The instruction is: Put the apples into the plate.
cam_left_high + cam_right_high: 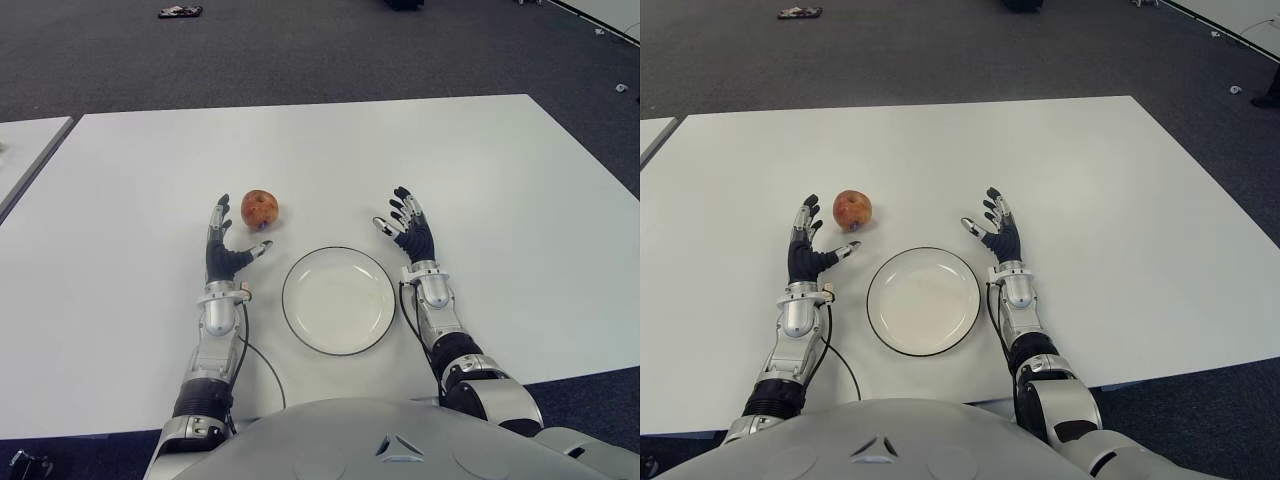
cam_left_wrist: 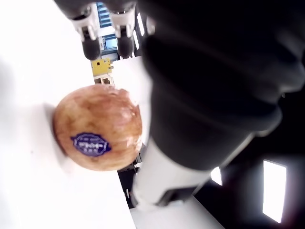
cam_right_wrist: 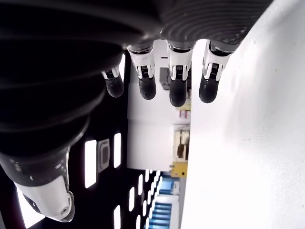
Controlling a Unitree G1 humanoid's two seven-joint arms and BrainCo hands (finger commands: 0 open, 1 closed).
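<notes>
Red apple (image 1: 260,209) beside open left hand (image 1: 224,246), plate (image 1: 338,300) empty

A round red-and-yellow apple (image 1: 260,209) with a dark blue oval sticker sits on the table, apart from the empty round white plate with a dark rim (image 1: 338,300), beyond its left edge.

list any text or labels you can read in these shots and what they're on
Sticker on the apple: a dark blue oval label with pale lettering, too blurred to read.
Nothing readable on the plate, the table, the left hand or the right hand.
</notes>
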